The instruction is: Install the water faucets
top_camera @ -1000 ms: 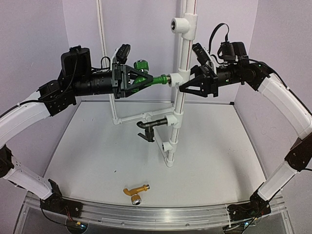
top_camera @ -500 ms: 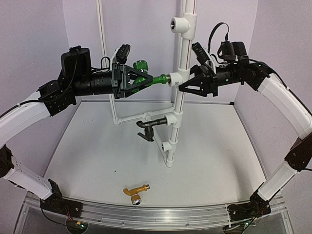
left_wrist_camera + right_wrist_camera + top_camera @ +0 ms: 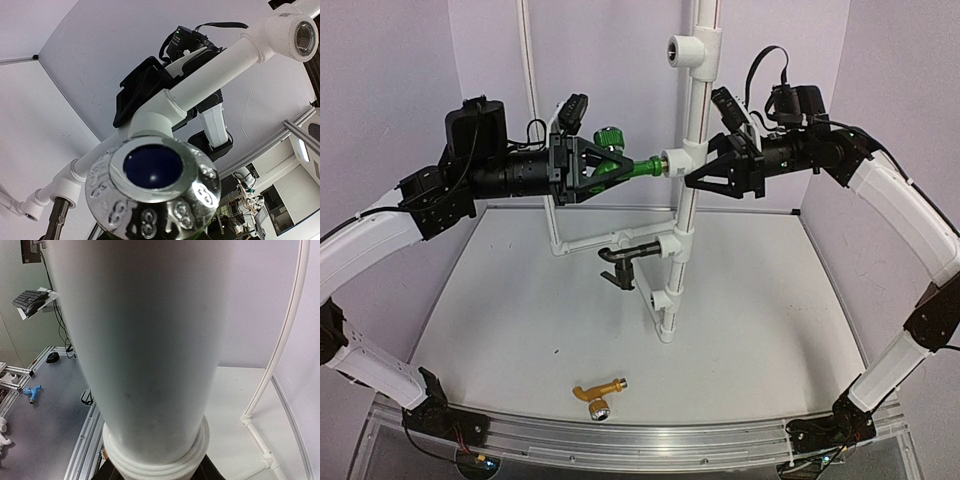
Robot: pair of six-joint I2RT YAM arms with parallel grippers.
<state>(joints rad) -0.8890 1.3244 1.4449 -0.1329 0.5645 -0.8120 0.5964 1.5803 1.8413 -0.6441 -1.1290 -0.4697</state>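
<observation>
Green faucet (image 3: 642,166) sits in left claw (image 3: 618,168), apparently gripped.

There are three faucets: one green faucet (image 3: 612,167), one black faucet (image 3: 623,262) and one orange faucet (image 3: 597,393). There are two robot arms, a left arm (image 3: 380,235) and a right arm (image 3: 910,215). There is one white pipe frame (image 3: 692,110) and one table (image 3: 770,330).

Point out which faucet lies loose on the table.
The golden-orange faucet, near the front edge. The green faucet is up at the pipe in the left gripper; the black faucet sits on a lower fitting.
</observation>
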